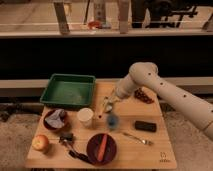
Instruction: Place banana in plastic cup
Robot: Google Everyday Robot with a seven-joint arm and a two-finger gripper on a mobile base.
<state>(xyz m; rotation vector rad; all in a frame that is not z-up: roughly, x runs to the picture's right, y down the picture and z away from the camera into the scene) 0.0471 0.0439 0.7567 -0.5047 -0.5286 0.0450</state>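
My gripper [110, 101] hangs at the end of the white arm that reaches in from the right, over the middle of the wooden table [150, 150]. It is shut on the pale yellow banana [105, 108], which slants down and to the left from the fingers. The light-blue plastic cup [113, 121] stands upright on the table just below and slightly right of the banana's lower end. The banana is above the cup, not inside it.
A white cup [85, 116] stands left of the blue one. A green tray [67, 91] is at the back left. A dark bowl with an orange carrot [102, 148], an apple [41, 143], a purple bowl [55, 120], a black block [145, 126] and a fork [135, 137] lie around.
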